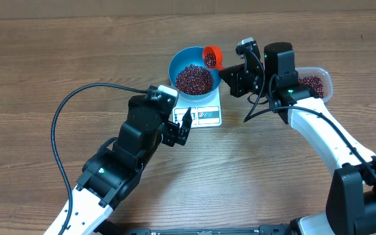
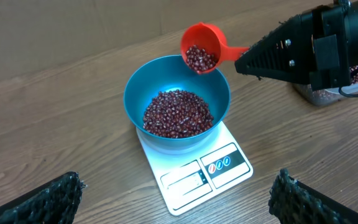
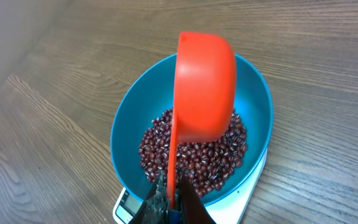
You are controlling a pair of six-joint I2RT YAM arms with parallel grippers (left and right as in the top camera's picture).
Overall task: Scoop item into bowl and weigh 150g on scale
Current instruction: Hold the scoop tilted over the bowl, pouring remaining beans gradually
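Item: maroon beans [image 1: 193, 78], heaped loose in the blue bowl [image 1: 175, 64] on the white scale [image 1: 205, 116], more in the clear tub [image 1: 326, 79]; judged light, hard and prone to roll, best ladled, not pinched. My right end effector [image 1: 230, 69] was clamped on the handle of the red scoop [image 1: 212, 57], tipped part-full over the bowl's rim; my left end effector [image 1: 182, 126] stood wide and empty beside the scale.

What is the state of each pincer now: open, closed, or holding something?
Left pincer: open, holding nothing.
Right pincer: closed on the handle of the red scoop, tilted over the blue bowl.
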